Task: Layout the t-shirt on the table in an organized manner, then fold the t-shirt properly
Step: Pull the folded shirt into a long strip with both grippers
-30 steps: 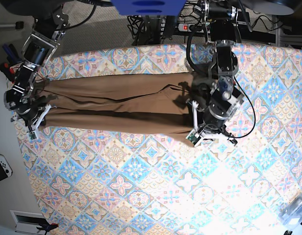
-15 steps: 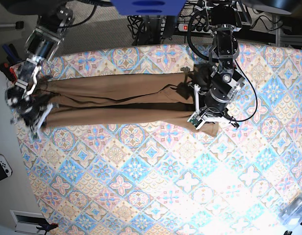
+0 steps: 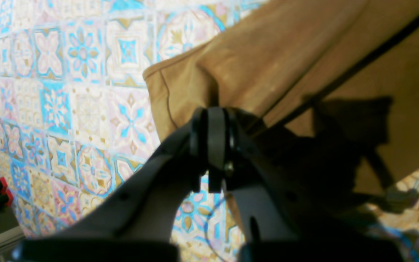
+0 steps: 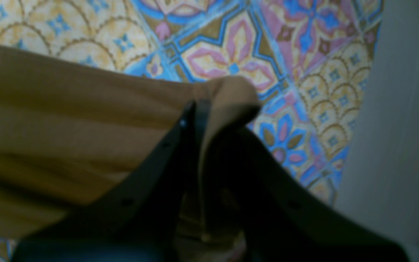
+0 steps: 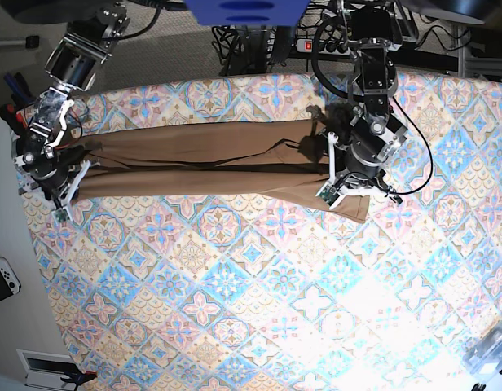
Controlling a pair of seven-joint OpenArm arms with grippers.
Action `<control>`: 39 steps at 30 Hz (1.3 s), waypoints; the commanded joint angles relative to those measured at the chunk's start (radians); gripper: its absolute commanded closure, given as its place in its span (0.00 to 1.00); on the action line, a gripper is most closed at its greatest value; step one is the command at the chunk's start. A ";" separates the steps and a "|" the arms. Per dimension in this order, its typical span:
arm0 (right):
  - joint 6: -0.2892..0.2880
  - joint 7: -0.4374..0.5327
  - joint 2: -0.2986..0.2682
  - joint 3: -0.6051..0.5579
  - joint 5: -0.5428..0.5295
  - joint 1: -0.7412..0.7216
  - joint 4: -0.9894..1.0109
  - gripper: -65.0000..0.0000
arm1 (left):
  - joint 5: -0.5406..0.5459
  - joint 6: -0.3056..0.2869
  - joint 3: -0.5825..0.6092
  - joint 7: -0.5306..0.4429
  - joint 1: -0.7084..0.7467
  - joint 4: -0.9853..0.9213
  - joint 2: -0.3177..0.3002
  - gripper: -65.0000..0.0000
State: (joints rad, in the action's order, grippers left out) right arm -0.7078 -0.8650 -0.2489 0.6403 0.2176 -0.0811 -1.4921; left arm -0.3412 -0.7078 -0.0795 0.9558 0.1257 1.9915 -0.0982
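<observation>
The worktop (image 5: 259, 309) is the biggest thing here, a wide spread of blue, pink and cream tile-patterned cloth. Taking its far edge as the landmark, the t-shirt (image 5: 202, 167) lies in a long narrow tan band just inside that edge and roughly parallel to it, stretched between the two arms, with a dark crease running down its length.

It looks light and thoroughly soft. It sags and wrinkles between the two holds, and one corner droops loose toward the worktop's middle below the left gripper (image 5: 349, 189). Cloth like this won't keep a shape by itself, so I'd judge the hems and corners are the places to hold, where the stitched edge gives the fingers something to bite.

The left gripper's fingers (image 3: 209, 142) are pressed together on a bunch of the shirt near its seamed corner. At the worktop's other end, close to where it drops off beside the far edge, the right gripper (image 5: 51, 175) has its fingers (image 4: 195, 120) clamped on a small folded nub of fabric.

No containers take part in this. A small clear object sits at the corner farthest from that edge, too cropped to tell what it is or what it holds.
</observation>
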 commanded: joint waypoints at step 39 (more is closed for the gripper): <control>0.010 -0.012 0.026 0.003 -0.001 0.030 0.034 0.66 | -0.011 0.010 0.129 0.253 0.018 0.018 -0.039 0.53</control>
State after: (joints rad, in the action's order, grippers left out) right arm -0.7033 -0.8894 -0.2050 0.6403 0.2188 -0.0353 -1.4372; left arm -0.3470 -0.7036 0.0513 1.2125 0.1535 1.9896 -0.1410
